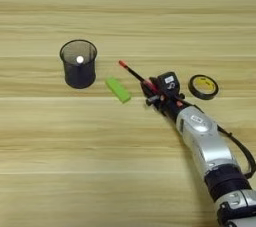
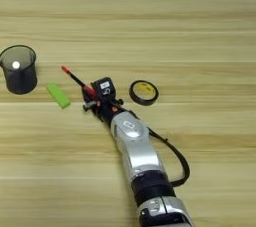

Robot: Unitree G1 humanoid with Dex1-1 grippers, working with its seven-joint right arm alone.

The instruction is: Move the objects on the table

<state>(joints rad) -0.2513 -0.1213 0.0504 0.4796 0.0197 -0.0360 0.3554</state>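
Nearest to the camera, the silver forearm enters from the bottom right corner and reaches up and to the left over the bench (image 1: 60, 171). At its end the pincer (image 1: 151, 90) sits at the lower end of the pen (image 1: 134, 74). The pen's black shaft and red tip stick out toward the upper left. The black fingers appear to be closed around the pen near its red part, but I cannot tell if the pen is lifted or if it lies on the wood.

The pen is thin, stiff and light. I think it will roll or turn easily if it is held only at one end, so a hold closer to its middle would be more steady.

Just to the left of the pincer lies the green block (image 1: 118, 90), flat on the bench and apart from the pen. It looks light and rigid, with flat long sides that are good for grasping.

To the right of the pincer, near but not touching, is the black tape roll (image 1: 203, 86) with the yellow inner label, lying flat. It is firm; the best hold would be across the ring wall.

Farther left stands the black mesh cup (image 1: 78, 64), upright, with a small white thing inside.
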